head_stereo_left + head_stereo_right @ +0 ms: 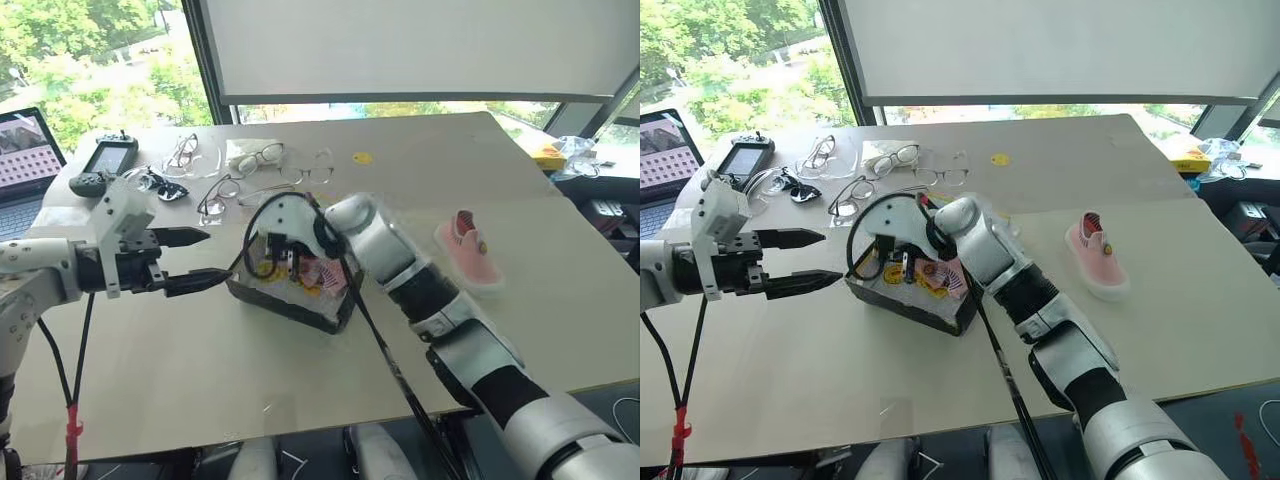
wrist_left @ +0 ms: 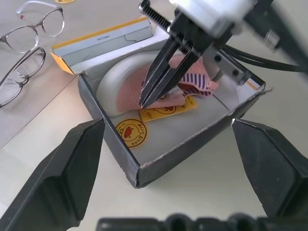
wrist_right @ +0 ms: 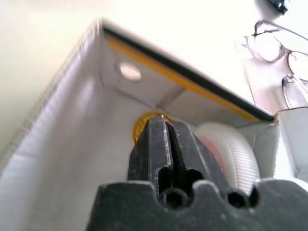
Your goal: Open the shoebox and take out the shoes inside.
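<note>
The shoebox (image 1: 290, 290) sits open on the pale desk (image 1: 200, 360), near its middle, its dark outer walls facing the robot and its pale inside showing yellow duck stickers (image 2: 131, 132). One pink shoe (image 2: 139, 82) lies inside the box on its side, its white sole turned toward one end wall. The other pink shoe (image 1: 468, 250) stands upright on the desk, well apart from the box on the robot's right.

The right claw (image 2: 153, 92) reaches down into the box from above, its two black fingers pressed together with only a thin slit between them, their tips at the pink shoe and a yellow tag (image 2: 195, 79) beside it. Whether they pinch anything I cannot tell.

The left claw (image 1: 192, 260) hovers just beside the box's left end, its fingers spread wide apart and holding nothing.

Several pairs of glasses (image 1: 260, 158) lie behind the box. A handheld controller (image 1: 108, 157) and a laptop (image 1: 28, 150) are at the far left corner.
</note>
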`<state>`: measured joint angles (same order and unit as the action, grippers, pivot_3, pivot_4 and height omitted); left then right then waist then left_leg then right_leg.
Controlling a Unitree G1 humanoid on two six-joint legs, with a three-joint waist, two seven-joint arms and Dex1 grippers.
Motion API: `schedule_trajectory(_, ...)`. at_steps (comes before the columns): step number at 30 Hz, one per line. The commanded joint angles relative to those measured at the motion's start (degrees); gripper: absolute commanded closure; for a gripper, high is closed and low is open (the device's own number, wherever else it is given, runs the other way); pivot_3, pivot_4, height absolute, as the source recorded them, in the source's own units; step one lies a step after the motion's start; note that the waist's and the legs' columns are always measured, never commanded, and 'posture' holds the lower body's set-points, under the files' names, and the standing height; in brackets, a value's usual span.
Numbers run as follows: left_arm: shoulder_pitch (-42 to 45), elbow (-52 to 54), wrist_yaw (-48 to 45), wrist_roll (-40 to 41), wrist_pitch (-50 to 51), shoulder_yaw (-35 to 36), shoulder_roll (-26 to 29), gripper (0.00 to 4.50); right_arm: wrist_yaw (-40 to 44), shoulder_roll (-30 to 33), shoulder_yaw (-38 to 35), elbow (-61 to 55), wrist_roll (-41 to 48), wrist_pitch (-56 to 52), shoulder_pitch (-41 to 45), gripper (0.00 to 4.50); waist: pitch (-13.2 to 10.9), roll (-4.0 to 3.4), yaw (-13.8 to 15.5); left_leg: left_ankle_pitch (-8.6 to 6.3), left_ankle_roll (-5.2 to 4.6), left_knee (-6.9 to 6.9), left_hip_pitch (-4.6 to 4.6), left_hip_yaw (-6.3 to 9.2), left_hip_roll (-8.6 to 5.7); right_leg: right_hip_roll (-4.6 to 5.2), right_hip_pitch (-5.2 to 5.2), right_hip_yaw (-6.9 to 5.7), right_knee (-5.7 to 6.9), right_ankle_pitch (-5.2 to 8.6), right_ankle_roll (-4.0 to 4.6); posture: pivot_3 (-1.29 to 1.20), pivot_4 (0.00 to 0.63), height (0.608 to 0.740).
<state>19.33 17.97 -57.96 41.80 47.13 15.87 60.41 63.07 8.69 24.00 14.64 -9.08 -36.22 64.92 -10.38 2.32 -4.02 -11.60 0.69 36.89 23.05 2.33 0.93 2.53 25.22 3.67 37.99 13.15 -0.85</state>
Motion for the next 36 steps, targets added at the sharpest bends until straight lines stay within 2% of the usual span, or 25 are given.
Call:
schedule_trajectory(1,1.2,0.4,0.0,-0.3,-1.4,0.2,-0.1,0.0,1.7,3.0,-2.7,-6.7,3.2,-5.2,3.0,2.68,0.0,0.0,0.0,0.0,0.0,-0.01,-0.01,0.0,0.0,0.0,0.0,0.0,0.0,0.0,0.0,0.0,0.15,0.74)
schedule_trajectory(3,1.4,0.3,0.0,-0.4,-1.6,-0.1,-0.3,0.0,1.7,5.3,-2.5,-7.6,3.0,-5.7,3.5,1.96,0.0,0.0,0.0,0.0,0.0,-0.02,-0.01,0.0,-0.01,0.01,-0.01,-0.01,-0.02,0.0,0.0,0.0,0.15,0.74)
schedule_trajectory(4,1.5,0.2,0.0,-0.4,-1.6,-0.3,-0.3,0.0,2.5,8.6,-0.4,-8.7,0.9,-3.0,2.7,1.67,0.0,0.0,0.1,0.0,0.0,-0.02,-0.02,-0.01,-0.01,0.01,-0.02,-0.01,-0.02,0.0,0.0,0.0,0.15,0.74)
schedule_trajectory(9,1.6,-0.1,-0.3,-0.6,-2.0,-0.7,-0.5,0.0,9.4,22.0,6.6,-16.4,-2.4,7.6,-2.6,1.67,0.0,0.0,0.6,0.0,0.0,-0.01,0.09,-0.02,-0.04,0.04,-0.01,-0.07,-0.19,0.01,-0.02,0.0,0.15,0.74)
schedule_trajectory(13,2.3,-1.0,-0.7,-1.2,-2.5,-1.8,-0.9,0.0,15.0,26.9,9.8,-21.0,-1.5,17.9,-6.6,1.67,0.0,0.01,-0.2,-0.03,-0.04,-0.04,0.11,-0.02,0.0,0.01,0.0,-0.06,-0.24,0.02,-0.03,0.0,0.15,0.74)
schedule_trajectory(21,3.2,-1.5,-0.6,-2.1,-3.3,-3.3,-2.5,0.0,15.2,21.6,13.1,-9.1,-5.3,29.2,-0.9,1.67,0.0,0.0,-0.2,-0.02,-0.03,-0.03,-0.12,-0.11,0.03,-0.06,-0.07,0.06,-0.04,0.04,-0.07,0.0,0.15,0.74)
schedule_trajectory(30,0.0,0.6,1.2,-1.7,-3.2,-1.5,-3.9,0.0,27.2,21.0,17.3,0.5,-5.9,42.5,4.1,1.67,0.0,-0.01,0.2,-0.02,-0.03,-0.01,0.04,-0.07,-0.02,0.03,-0.03,0.01,-0.15,0.0,-0.01,0.0,0.15,0.74)
schedule_trajectory(36,-2.6,2.9,3.3,-0.8,-2.8,-0.5,-5.4,0.0,28.9,15.4,20.8,14.8,-8.1,51.9,10.4,1.67,0.0,-0.01,-0.2,-0.03,-0.03,-0.03,-0.11,-0.08,0.05,-0.04,-0.05,0.04,-0.07,0.0,0.01,0.0,0.15,0.74)
